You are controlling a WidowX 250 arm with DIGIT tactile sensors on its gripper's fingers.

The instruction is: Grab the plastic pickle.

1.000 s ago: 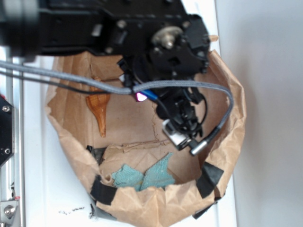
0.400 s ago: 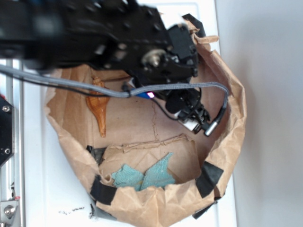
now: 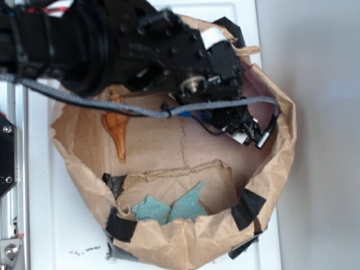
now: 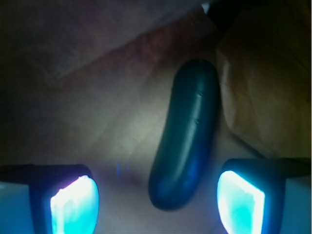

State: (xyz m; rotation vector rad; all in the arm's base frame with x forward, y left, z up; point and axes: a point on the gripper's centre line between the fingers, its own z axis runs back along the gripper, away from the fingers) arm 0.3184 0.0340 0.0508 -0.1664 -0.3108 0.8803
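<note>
jaws spread wide around the glossy dark green plastic pickle (image 4: 187, 134) (lying lengthwise between them); best to centre first, then pinch.

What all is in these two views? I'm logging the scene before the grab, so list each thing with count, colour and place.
plastic pickle: one, dark green, on the brown paper, near end between the glowing fingers, wrist view only
paper bag: one, brown, rolled rim with black tape, on the white table
seashell: one, orange, left inside the bag
mesh cloth: one, teal, near the bag's lower rim
cable: one, grey, across the arm
gripper: one, black, open, straddling the pickle's end
</note>
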